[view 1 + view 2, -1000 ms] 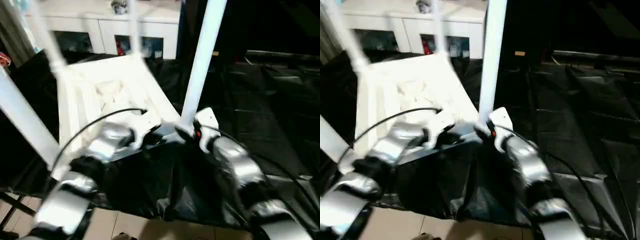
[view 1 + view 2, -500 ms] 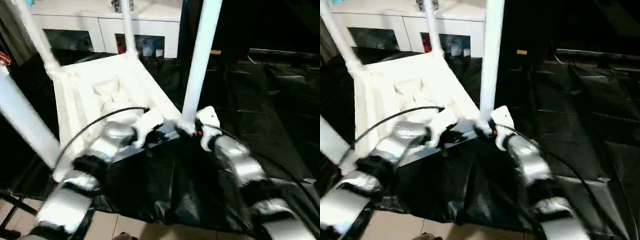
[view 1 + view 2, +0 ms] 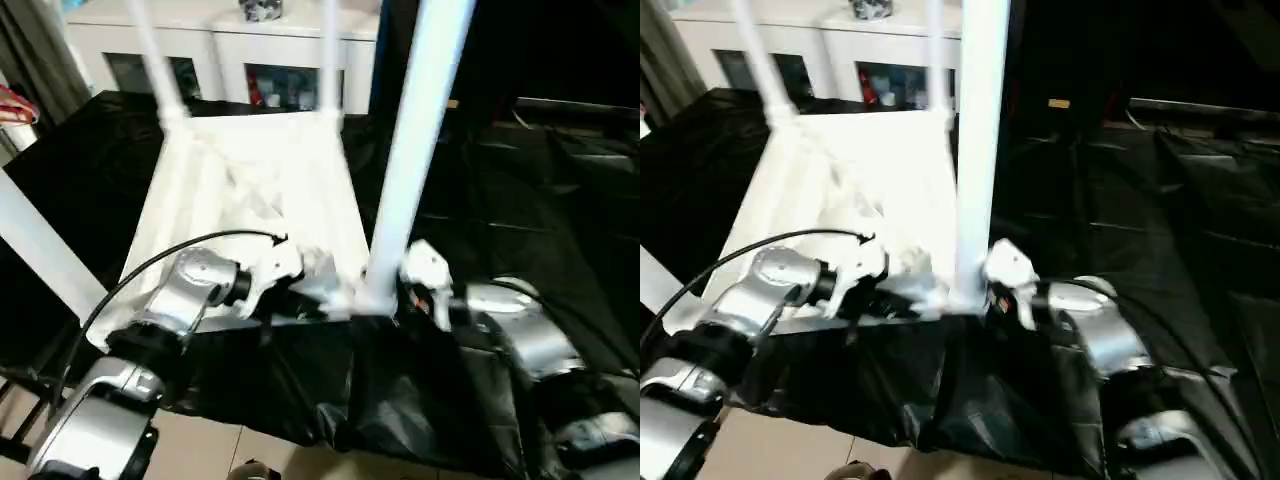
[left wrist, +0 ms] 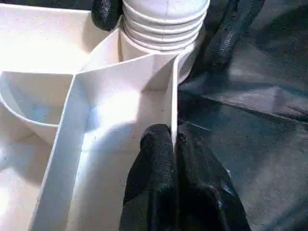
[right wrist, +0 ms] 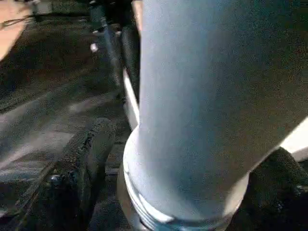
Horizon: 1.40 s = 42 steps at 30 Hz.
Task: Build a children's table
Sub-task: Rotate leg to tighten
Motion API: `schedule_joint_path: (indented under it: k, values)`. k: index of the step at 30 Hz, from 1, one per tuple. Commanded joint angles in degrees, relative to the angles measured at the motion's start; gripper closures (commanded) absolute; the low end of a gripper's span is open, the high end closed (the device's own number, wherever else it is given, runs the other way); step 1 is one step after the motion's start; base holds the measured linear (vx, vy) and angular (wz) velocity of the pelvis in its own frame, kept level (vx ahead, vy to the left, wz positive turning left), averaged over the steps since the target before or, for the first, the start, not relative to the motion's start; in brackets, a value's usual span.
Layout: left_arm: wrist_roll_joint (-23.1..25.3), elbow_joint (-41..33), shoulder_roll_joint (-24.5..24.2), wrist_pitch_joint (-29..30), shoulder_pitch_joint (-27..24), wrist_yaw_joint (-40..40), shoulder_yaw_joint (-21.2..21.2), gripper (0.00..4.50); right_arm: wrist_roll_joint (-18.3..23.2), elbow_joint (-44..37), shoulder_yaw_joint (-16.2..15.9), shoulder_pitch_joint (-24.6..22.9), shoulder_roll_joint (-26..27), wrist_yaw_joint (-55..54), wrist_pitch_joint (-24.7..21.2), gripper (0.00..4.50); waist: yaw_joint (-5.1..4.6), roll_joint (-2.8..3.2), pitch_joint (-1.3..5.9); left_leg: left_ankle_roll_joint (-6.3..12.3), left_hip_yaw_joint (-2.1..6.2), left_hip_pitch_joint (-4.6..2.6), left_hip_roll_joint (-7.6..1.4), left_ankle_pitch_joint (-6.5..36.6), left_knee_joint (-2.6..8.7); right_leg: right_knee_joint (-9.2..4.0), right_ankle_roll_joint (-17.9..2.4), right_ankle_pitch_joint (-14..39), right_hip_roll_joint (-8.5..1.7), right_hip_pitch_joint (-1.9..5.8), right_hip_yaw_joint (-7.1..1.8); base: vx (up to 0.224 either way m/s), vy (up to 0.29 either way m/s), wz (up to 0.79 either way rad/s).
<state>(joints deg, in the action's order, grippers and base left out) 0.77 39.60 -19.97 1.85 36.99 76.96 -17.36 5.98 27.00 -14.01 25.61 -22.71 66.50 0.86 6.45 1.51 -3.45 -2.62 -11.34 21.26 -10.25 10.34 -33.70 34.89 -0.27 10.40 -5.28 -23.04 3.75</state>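
One children's table (image 3: pixel 250 190), upside down on black sheeting (image 3: pixel 520 200), ribs upward | four legs in corner sockets, tops cut off by frame | near leg (image 3: pixel 410 160): right gripper (image 5: pixel 168 192) clamped around its threaded base | left gripper (image 4: pixel 172 159) pinching near rim rib beside that socket | white cabinet (image 3: pixel 230 50) behind, blurred

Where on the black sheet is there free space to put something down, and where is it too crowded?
Free: the black sheet on the robot's right of the table top, and the strip on its left. Crowded: the near corner, where the left gripper pinches a rib, and the right gripper closes round the leg.
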Motion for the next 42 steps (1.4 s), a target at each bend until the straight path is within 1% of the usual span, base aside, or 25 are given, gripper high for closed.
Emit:
schedule_joint_path:
  k: [1,4,5,8,11,12,13,16,18,19,20,21,22,23,24,25,26,29,31,32,34,36,38,40,42]
  values:
    - [-2.85,-2.21,0.10,-0.36,0.35,2.44,-0.10,4.50,1.03,-1.96,-1.68,-0.68,-0.27,3.59,0.04,0.88,-0.07,-0.44,3.85,2.83,1.39,-0.81,-3.35,14.50,4.13,-4.46,-14.05,14.59,-3.82,2.61,-2.72,0.000,0.000,0.00]
    - [-2.99,-2.73,-0.26,0.15,0.17,3.58,-0.09,4.50,1.64,-2.59,-1.78,-0.71,-0.43,4.97,-0.40,1.06,0.10,-0.39,3.98,3.07,1.39,-0.76,-3.37,13.54,4.10,-4.18,-14.50,12.83,-3.76,2.58,-2.68,0.000,0.000,0.00]
    - [-2.97,-2.74,-0.30,0.15,0.15,3.70,-0.03,4.50,1.72,-2.69,-1.81,-0.69,-0.41,5.13,-0.45,1.15,0.11,-0.23,3.96,3.04,1.41,-0.74,-3.37,13.46,4.09,-4.15,-14.63,12.56,-3.74,2.55,-2.67,0.000,0.000,0.00]
    - [-3.18,-3.03,-0.61,0.58,-0.07,4.48,-0.11,4.50,2.34,-3.03,-1.79,-0.92,-0.03,5.54,-0.86,1.32,0.13,-0.33,3.98,2.96,1.39,-0.69,-3.32,13.42,4.07,-4.10,-14.92,12.02,-3.74,2.65,-2.63,0.000,0.000,0.00]
    - [-2.69,-2.51,-0.11,0.30,0.08,3.10,0.50,4.50,3.14,-3.14,-1.19,-1.49,0.97,4.82,-1.78,1.44,0.20,-0.31,4.00,2.85,1.41,-0.72,-3.34,13.53,4.05,-4.16,-14.80,12.45,-3.83,2.64,-2.64,0.000,0.000,0.00]
    - [-2.17,-1.66,0.56,0.12,0.47,0.91,0.94,4.50,3.33,-3.01,-0.61,-1.88,1.84,3.39,-2.21,1.63,0.22,-0.29,4.00,2.85,1.42,-0.76,-3.36,13.60,4.07,-4.16,-14.83,12.42,-3.76,2.61,-2.62,0.000,0.000,0.00]
    - [-2.17,-1.66,0.56,0.12,0.47,0.91,0.94,4.50,3.33,-3.01,-0.61,-1.88,1.84,3.39,-2.21,1.68,0.21,-0.19,3.98,2.81,1.43,-0.77,-3.41,13.83,4.12,-4.15,-14.85,12.50,-3.76,2.53,-2.63,0.000,0.000,0.00]
    - [-0.31,1.03,2.01,0.08,1.95,-5.31,1.46,4.50,2.70,-1.59,0.76,-1.95,4.05,-1.64,-3.18,1.76,0.08,-0.38,3.80,1.75,1.50,-0.84,-3.27,15.38,4.25,-4.57,-13.89,15.97,-3.89,2.58,-2.64,0.000,0.000,0.00]
    - [0.64,3.40,3.47,0.36,3.46,-10.26,2.05,4.50,0.86,1.04,1.70,-1.20,6.11,-7.97,-2.71,1.79,-0.25,-0.33,3.59,0.93,1.47,-1.02,-2.98,16.33,4.25,-5.10,-12.85,19.19,-3.87,2.18,-2.69,0.000,0.000,0.00]
    - [0.80,3.99,3.91,0.42,3.87,-11.50,2.25,4.50,0.28,1.89,1.97,-0.93,6.71,-9.89,-2.52,1.79,-0.33,-0.48,3.59,0.34,1.67,-0.98,-2.85,16.83,4.30,-5.32,-11.79,21.98,-4.06,2.40,-2.55,0.000,0.000,0.00]
    - [1.28,5.01,5.03,0.99,4.77,-14.29,2.49,4.50,-1.20,4.50,2.67,0.06,8.23,-15.11,-2.60,1.79,-0.28,-0.42,3.63,0.21,1.73,-1.13,-2.91,16.97,4.30,-5.43,-11.49,22.85,-4.15,2.32,-2.56,0.000,0.000,0.00]
    - [1.61,5.58,5.74,1.43,5.32,-16.06,2.61,4.50,-2.07,6.10,3.04,0.67,9.13,-18.13,-2.60,1.80,-0.77,-0.36,3.40,-0.25,1.81,-0.91,-2.89,17.42,4.45,-5.45,-11.20,23.71,-4.03,2.19,-2.56,0.000,0.000,0.00]
    - [2.38,6.59,6.97,2.11,6.28,-19.49,2.71,4.50,-3.27,8.44,3.57,1.53,10.64,-22.84,-2.50,1.80,-1.06,-0.42,3.39,-0.77,1.99,-1.11,-2.80,18.67,4.51,-5.67,-10.47,25.88,-4.05,2.22,-2.37,0.000,0.000,0.00]
    - [2.38,6.59,6.97,2.11,6.28,-19.49,2.71,4.50,-3.27,8.44,3.57,1.53,10.64,-22.84,-2.50,1.80,-1.31,-0.45,3.39,-0.90,1.95,-1.17,-2.77,18.94,4.50,-5.76,-10.29,26.30,-3.99,2.11,-2.39,0.000,0.000,0.00]
    - [2.96,7.60,8.32,2.83,7.23,-23.28,3.08,4.50,-3.87,10.11,4.11,2.16,12.24,-26.88,-2.87,1.81,-1.41,-0.55,3.41,-0.66,2.03,-1.13,-2.75,18.86,4.48,-5.98,-9.82,26.84,-4.11,2.21,-2.43,0.000,0.000,0.00]
    - [2.96,7.60,8.32,2.83,7.23,-23.28,3.08,4.50,-3.87,10.11,4.11,2.16,12.24,-26.88,-2.87,1.81,-1.49,-0.46,3.40,-0.52,1.97,-1.15,-2.77,18.64,4.47,-5.99,-9.84,26.52,-4.07,2.10,-2.49,0.000,0.000,0.00]
    - [3.13,8.42,9.55,3.43,7.98,-25.92,3.55,4.50,-4.50,11.43,4.50,2.79,13.72,-30.48,-3.46,1.81,-1.48,-0.25,3.48,-0.24,1.99,-1.23,-2.77,18.69,4.45,-5.98,-10.01,25.73,-4.01,2.07,-2.50,0.000,0.000,0.00]
    - [2.93,9.88,12.13,3.79,9.11,-28.79,4.16,4.50,-5.56,14.22,5.16,4.31,17.46,-36.58,-3.26,1.81,-1.56,-0.20,3.65,-0.24,1.84,-1.06,-2.69,17.65,4.45,-5.58,-11.05,21.82,-3.81,2.15,-2.53,0.000,0.000,0.00]
    - [2.93,10.37,12.65,3.69,9.34,-29.32,4.13,4.50,-5.68,15.03,5.33,4.75,18.47,-37.38,-2.48,1.81,-1.64,-0.26,3.70,0.15,1.87,-0.85,-2.67,17.03,4.48,-5.41,-11.48,20.01,-3.80,2.39,-2.52,0.000,0.000,0.00]
    - [2.95,10.89,13.28,3.33,9.48,-29.75,4.09,4.50,-5.33,16.11,5.76,5.31,19.89,-38.07,-1.12,1.46,-1.59,-0.11,3.77,0.50,1.78,-0.87,-2.68,16.72,4.40,-5.35,-11.81,18.87,-3.87,2.32,-2.61,0.000,0.000,0.00]
    - [2.91,11.02,13.50,3.34,9.42,-30.03,4.25,4.50,-4.40,16.31,6.30,5.57,20.49,-38.15,-0.61,1.11,-1.48,-0.08,3.87,1.05,1.71,-0.86,-2.72,16.06,4.33,-5.24,-12.16,17.36,-3.88,2.44,-2.62,0.000,0.000,0.00]
    - [2.80,11.09,13.50,3.15,9.34,-30.01,4.41,4.50,-3.52,16.08,6.68,5.68,20.69,-37.25,-0.95,0.93,-1.49,-0.03,3.86,1.39,1.73,-0.74,-2.75,15.83,4.40,-5.08,-12.42,16.47,-3.77,2.55,-2.57,0.000,0.000,0.00]
    - [2.60,10.90,13.21,2.62,9.06,-29.27,4.40,4.50,-4.03,15.74,6.37,5.67,20.13,-36.83,-0.48,0.82,-1.49,-0.05,3.85,1.62,1.69,-0.73,-2.78,15.55,4.41,-4.99,-12.64,15.79,-3.75,2.55,-2.57,0.000,0.000,0.00]
    - [2.47,10.40,12.83,2.21,8.64,-27.74,4.27,4.50,-4.85,15.44,6.19,5.63,19.27,-36.95,0.36,0.60,-1.49,-0.17,3.82,1.67,1.65,-0.77,-2.79,15.79,4.39,-5.07,-12.59,16.51,-3.83,2.52,-2.59,0.000,0.000,0.00]
    - [2.49,10.00,12.44,2.38,8.23,-27.09,4.34,4.50,-4.98,15.10,6.56,5.49,18.53,-36.63,0.74,0.60,-1.53,-0.10,3.71,1.57,1.66,-0.79,-2.76,16.45,4.44,-5.25,-12.23,18.13,-3.85,2.48,-2.59,0.000,0.000,0.00]
